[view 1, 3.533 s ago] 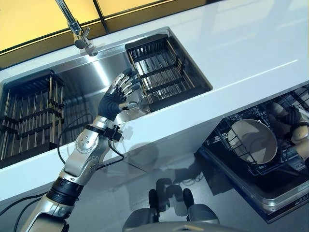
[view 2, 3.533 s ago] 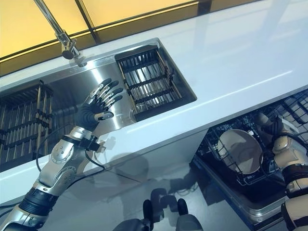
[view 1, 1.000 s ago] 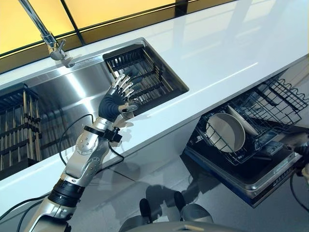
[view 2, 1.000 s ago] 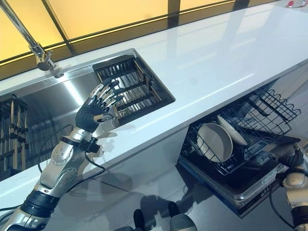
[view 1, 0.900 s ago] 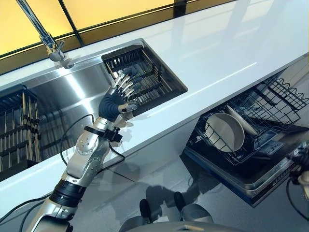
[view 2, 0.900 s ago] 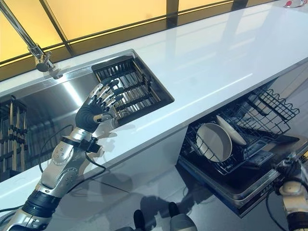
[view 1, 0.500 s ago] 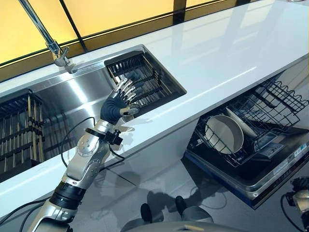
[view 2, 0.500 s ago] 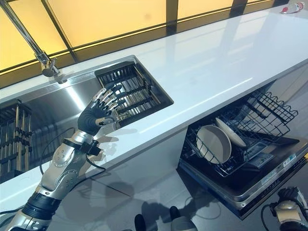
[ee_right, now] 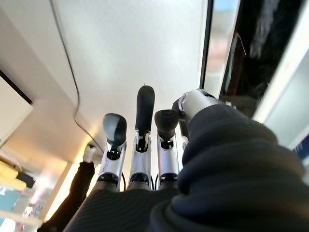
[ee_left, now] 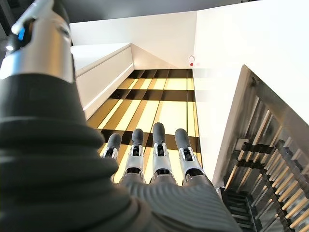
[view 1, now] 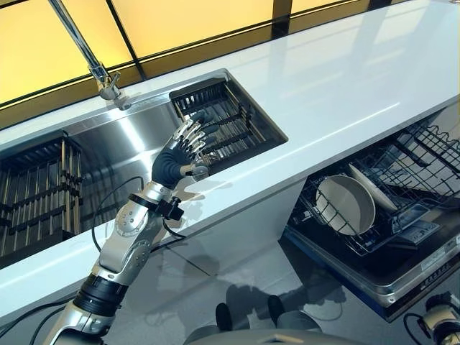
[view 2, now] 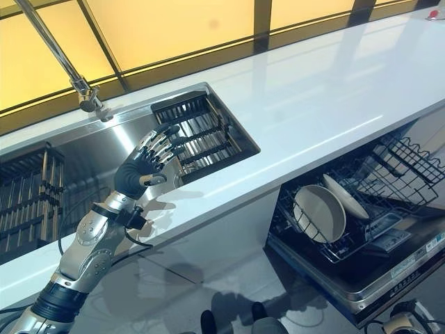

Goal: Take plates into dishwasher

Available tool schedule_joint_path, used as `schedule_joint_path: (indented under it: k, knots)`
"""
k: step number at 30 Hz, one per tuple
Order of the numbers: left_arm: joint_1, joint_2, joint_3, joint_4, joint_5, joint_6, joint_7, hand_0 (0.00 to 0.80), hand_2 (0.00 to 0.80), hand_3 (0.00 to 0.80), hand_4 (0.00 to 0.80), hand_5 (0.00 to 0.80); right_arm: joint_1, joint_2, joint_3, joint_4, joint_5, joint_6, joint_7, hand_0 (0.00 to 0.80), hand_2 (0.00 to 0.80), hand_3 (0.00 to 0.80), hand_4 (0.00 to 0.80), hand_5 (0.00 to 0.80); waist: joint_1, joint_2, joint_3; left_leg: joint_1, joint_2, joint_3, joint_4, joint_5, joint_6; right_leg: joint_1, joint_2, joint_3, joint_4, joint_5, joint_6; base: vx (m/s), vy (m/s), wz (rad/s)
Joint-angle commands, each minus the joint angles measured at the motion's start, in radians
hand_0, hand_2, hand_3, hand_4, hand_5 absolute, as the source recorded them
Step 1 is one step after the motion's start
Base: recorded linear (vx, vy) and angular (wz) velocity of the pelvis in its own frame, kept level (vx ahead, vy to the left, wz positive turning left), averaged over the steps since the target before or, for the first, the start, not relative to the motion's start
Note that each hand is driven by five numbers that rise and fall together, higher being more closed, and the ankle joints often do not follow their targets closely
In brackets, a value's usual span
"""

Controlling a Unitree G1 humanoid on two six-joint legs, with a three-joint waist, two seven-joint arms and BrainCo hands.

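Note:
A round pale plate [view 1: 346,205] stands on edge in the pulled-out dishwasher rack [view 1: 431,147] at the right. A second plate [view 1: 373,187] leans just behind it. My left hand [view 1: 180,152] is open and empty, fingers [ee_left: 157,145] straight, raised over the sink's front edge beside the right sink rack [view 1: 223,122]. My right hand [ee_right: 140,159] is nearly closed and holds nothing. It shows low in the lower right corner [view 1: 440,321], below the dishwasher door and apart from the plates.
The steel sink [view 1: 129,144] has a second dark wire rack [view 1: 36,187] at its left and a tall faucet [view 1: 90,50] behind. A white countertop [view 1: 338,72] runs to the right above the dishwasher. The open dishwasher door [view 1: 402,277] juts out over the floor.
My right hand has drawn away from the plate in the dishwasher rack and dropped to the lower right corner. My left hand stays raised by the sink rack. The camera has shifted.

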Motion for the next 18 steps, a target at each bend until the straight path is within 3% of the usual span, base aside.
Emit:
schedule_joint_path:
  k: [1, 6, 10, 18]
  knots:
    - [-0.069, -0.014, -0.011, -0.076, -0.002, -0.043, 0.001, 0.0, 0.0, 0.0, 0.0, 0.0, -0.126, -0.03, 0.059, 0.124, -0.015, 0.071, 0.019, 0.8, 0.8, 0.8, 0.8, 0.8, 0.05, 0.026, 0.039, 0.04, -0.035, -0.022, 0.007, -0.108, 0.055, -0.029, 0.046, -0.038, 0.009, 0.006, 0.007, -0.05, -0.03, 0.01]
    - [-0.087, -0.009, -0.025, -0.095, -0.014, -0.061, 0.017, 0.0, 0.0, 0.0, 0.0, 0.0, -0.178, -0.025, 0.107, 0.206, -0.012, 0.14, 0.138, 0.8, 0.8, 0.8, 0.8, 0.8, 0.061, 0.07, 0.074, 0.019, -0.042, -0.032, 0.007, -0.093, 0.051, -0.044, 0.034, -0.058, 0.009, 0.005, 0.004, -0.057, -0.004, 0.1]
    - [-0.102, -0.014, -0.043, -0.107, -0.014, -0.056, 0.025, 0.0, 0.0, 0.0, 0.0, 0.0, -0.195, 0.003, 0.133, 0.226, 0.043, 0.111, 0.129, 0.8, 0.8, 0.8, 0.8, 0.8, 0.067, 0.092, 0.09, 0.013, -0.049, -0.042, 0.007, -0.089, 0.051, -0.048, 0.023, -0.073, 0.009, 0.005, 0.004, -0.041, -0.005, 0.13]
    - [-0.158, -0.031, -0.073, -0.106, 0.008, -0.068, 0.057, 0.0, 0.0, 0.0, 0.0, 0.0, -0.275, 0.037, 0.147, 0.235, 0.105, 0.152, 0.215, 0.8, 0.8, 0.8, 0.8, 0.8, 0.06, 0.154, 0.136, -0.017, -0.066, -0.042, 0.007, -0.077, 0.052, -0.08, 0.006, -0.078, 0.009, 0.009, -0.002, -0.069, 0.003, 0.0]
